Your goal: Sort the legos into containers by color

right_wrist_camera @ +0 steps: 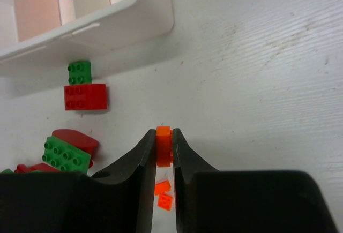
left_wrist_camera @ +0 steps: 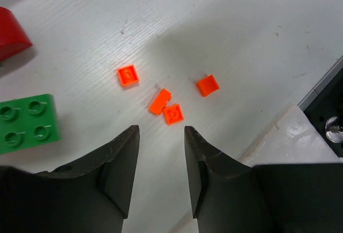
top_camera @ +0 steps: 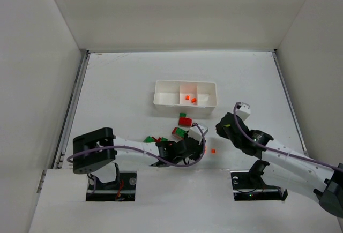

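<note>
My right gripper [right_wrist_camera: 164, 136] is shut on a tiny orange piece [right_wrist_camera: 163, 146], held above the table near the white tray [right_wrist_camera: 134, 27]. The tray [top_camera: 161, 100] has three compartments; two orange pieces [top_camera: 190, 99] lie in the middle one. My left gripper [left_wrist_camera: 159, 136] is open and empty, just short of several loose orange pieces [left_wrist_camera: 173, 114]. A green brick [left_wrist_camera: 27, 123] and a red brick [left_wrist_camera: 13, 40] lie to its left. A joined green and red brick [right_wrist_camera: 83, 88] sits in front of the tray. In the top view the left gripper [top_camera: 197, 146] and the right gripper [top_camera: 220, 128] are close together.
A cluster of green and red bricks [top_camera: 155, 139] lies beside the left arm, and another green brick [right_wrist_camera: 67, 155] rests on red ones. One orange piece [top_camera: 213, 150] lies near the table's front edge. White walls enclose the table.
</note>
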Robot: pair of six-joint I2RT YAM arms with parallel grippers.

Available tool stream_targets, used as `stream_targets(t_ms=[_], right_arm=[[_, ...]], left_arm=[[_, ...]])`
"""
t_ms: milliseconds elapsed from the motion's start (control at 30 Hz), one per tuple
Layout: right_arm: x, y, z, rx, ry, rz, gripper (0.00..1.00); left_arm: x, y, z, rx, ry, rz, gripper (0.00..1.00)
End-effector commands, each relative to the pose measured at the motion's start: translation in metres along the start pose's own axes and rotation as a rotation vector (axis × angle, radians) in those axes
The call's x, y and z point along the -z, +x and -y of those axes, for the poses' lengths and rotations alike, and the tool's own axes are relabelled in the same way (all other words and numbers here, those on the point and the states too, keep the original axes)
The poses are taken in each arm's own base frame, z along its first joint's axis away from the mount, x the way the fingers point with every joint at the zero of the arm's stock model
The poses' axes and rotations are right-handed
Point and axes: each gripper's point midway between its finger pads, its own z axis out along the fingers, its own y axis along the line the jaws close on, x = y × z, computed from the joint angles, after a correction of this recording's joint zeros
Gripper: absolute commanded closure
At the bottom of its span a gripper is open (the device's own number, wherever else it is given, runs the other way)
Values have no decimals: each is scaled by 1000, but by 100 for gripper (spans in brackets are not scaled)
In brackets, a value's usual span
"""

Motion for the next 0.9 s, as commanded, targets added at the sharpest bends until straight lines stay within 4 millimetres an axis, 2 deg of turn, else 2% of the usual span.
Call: stream_targets(t_ms=[0,133,233,667,867], right_arm=[[1,-16,-2,2,-27,50,84],[0,-22,-2,4,-37,61,84],[0,-24,-2,3,-44,69,83],[2,-24,-8,-6,-94,76,83],[3,-27,-8,-3,-97,86,83]], left_arm=[[-10,-11,24,10,23,26,65],[-18,3,28,15,-6,-27,68],[-22,12,21,25,-58,-52,70],[-43,30,15,25,-120,-97,71],[-44,43,12,-1,-143,-131,79]])
